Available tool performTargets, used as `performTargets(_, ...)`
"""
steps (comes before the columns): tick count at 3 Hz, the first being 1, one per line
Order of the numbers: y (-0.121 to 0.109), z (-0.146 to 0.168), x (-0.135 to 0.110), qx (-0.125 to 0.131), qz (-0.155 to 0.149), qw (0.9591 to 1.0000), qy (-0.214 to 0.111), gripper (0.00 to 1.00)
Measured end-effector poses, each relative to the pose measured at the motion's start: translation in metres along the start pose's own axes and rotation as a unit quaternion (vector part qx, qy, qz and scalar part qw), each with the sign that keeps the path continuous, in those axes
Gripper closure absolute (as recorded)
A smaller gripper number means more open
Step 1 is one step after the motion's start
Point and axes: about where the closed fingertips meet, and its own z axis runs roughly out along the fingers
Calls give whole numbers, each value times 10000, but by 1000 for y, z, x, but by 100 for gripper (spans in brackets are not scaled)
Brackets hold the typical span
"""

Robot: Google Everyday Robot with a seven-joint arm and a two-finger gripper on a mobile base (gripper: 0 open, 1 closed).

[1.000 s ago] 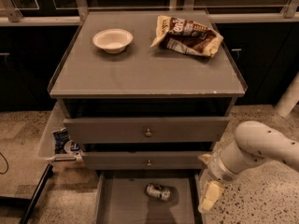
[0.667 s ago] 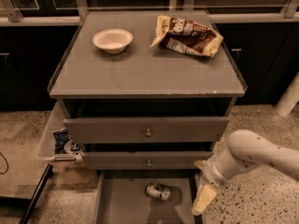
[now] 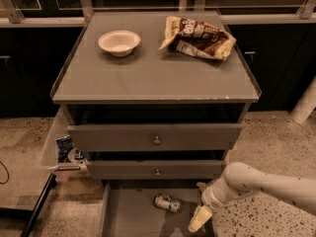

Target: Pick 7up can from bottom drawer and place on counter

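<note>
One cylindrical 7up can (image 3: 167, 202), gripper (image 3: 199, 220) nearby

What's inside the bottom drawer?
The 7up can, lying on its side. The claw hangs at the bottom drawer's right edge. The back is hidden under the middle drawer.

Matt bottom drawer (image 3: 132, 217) — smooth gripper (image 3: 196, 221) above

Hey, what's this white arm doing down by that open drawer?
A robot arm is going after the 7up can, which lies on its side in the open bottom drawer. Its gripper hangs low over the drawer's right side, just right of the can and apart from it. Nothing is lifted yet. The counter above holds a white bowl and a snack bag.
</note>
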Motion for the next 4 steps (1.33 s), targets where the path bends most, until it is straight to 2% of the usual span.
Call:
performTargets(1, -9, 41, 20, 83, 45, 9997, -221, 0)
performTargets(2, -8, 42, 20, 84, 55, 9997, -223, 0)
performTargets(3, -20, 67, 32, 154, 254, 9988, -379, 0)
performTargets(4, -43, 95, 49, 446, 265, 9963, -682, 0)
